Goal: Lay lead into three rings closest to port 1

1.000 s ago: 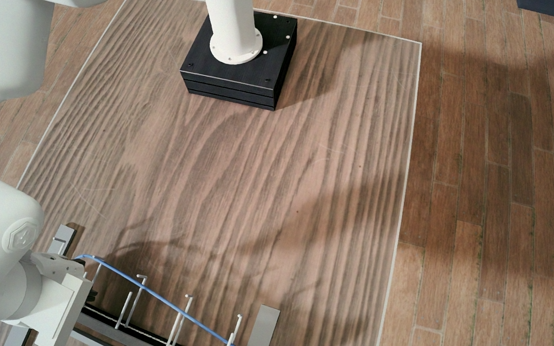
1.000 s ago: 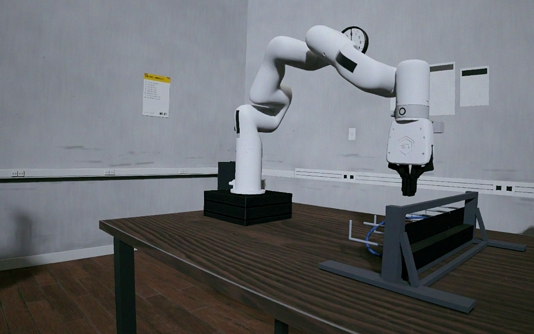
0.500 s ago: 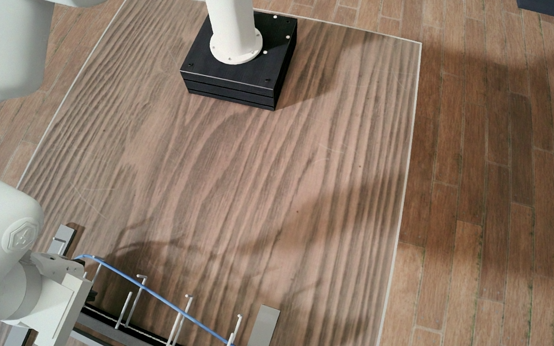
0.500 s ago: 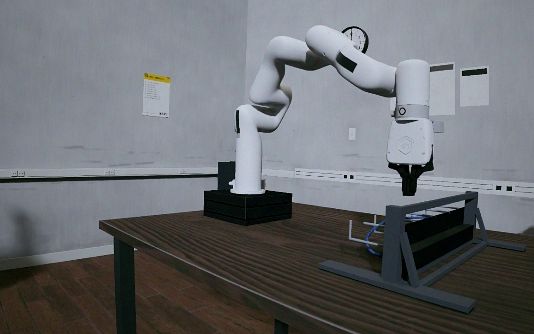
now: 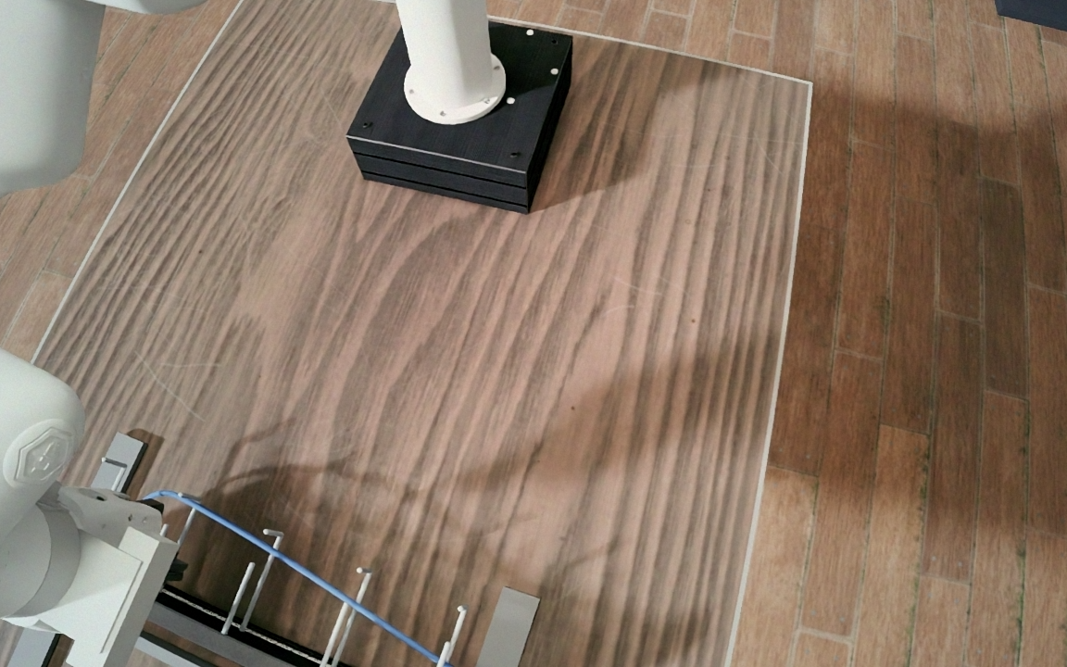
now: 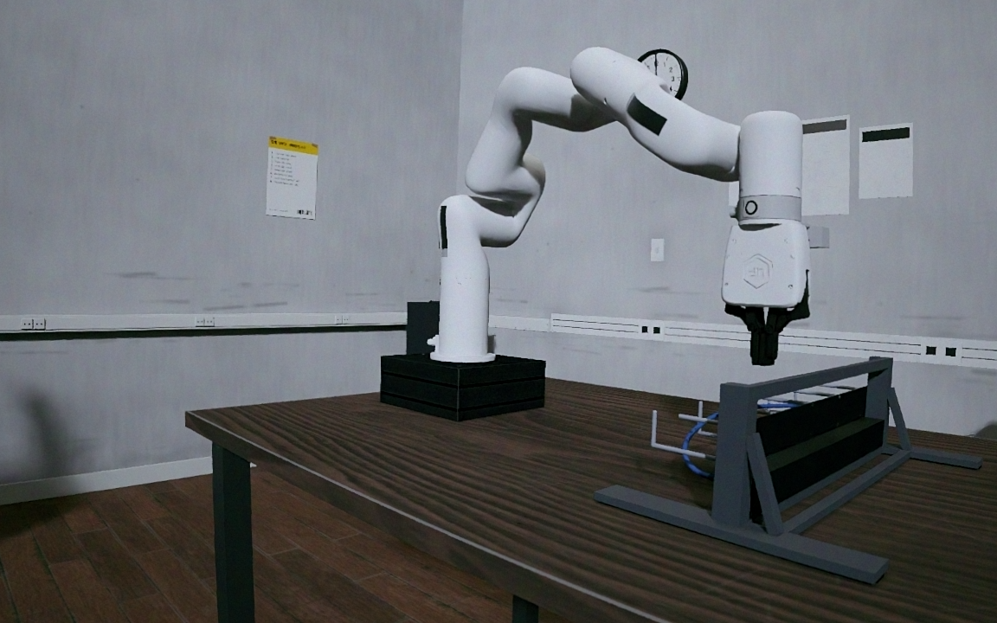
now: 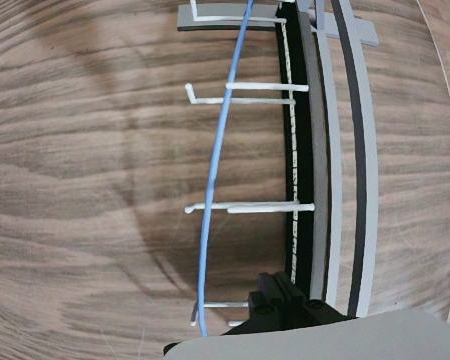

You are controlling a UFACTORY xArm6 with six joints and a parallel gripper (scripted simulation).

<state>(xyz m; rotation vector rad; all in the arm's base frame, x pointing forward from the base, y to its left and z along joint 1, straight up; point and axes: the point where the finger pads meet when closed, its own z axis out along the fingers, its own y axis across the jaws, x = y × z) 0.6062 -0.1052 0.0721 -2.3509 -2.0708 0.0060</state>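
Note:
The grey free-standing rack (image 6: pixel 727 526) (image 7: pixel 333 140) (image 5: pixel 508 626) stands upright on the table. White rings (image 7: pixel 252 208) (image 7: pixel 245 94) (image 5: pixel 268 563) stick out from its port side. The blue lead (image 7: pixel 219 140) (image 5: pixel 305 572) (image 6: pixel 690 449) runs along the row of rings and crosses their arms; I cannot tell whether it sits inside each ring. At the rack's near end it hangs in a loop. My gripper (image 6: pixel 763 357) (image 7: pixel 269 293) is shut with nothing between the fingers. It hangs just above the rack's top bar, beside the lead and apart from it.
The arm's black base block (image 5: pixel 462 141) (image 6: pixel 461 383) stands at the far side of the table. The table's right edge (image 5: pixel 794 248) borders the plank floor. The arm's wrist housing hides the rack's left end in the overhead view.

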